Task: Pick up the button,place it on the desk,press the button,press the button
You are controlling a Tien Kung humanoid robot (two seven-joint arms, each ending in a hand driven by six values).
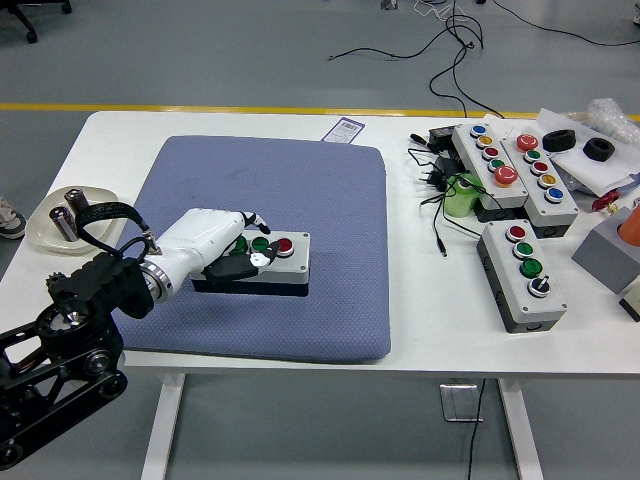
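Grey button box [270, 262] lies near the middle of the blue mat [300, 190], long axis left-right, and our left hand [225, 245] covers its left end, fingers curled over the green buttons [260, 243].

Light: bright, even, from overhead
Shadows: soft, short, under the desk [250, 120] edge
Focus: sharp throughout, no glare

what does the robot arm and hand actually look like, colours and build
Only the left arm shows. It is black, built of open strut-like links with round joint housings, and a black cable loops above the wrist. A silver ring joins it to the left hand, which has a smooth white shell over the back, black finger segments and a white tip on at least one finger. No readable markings show.
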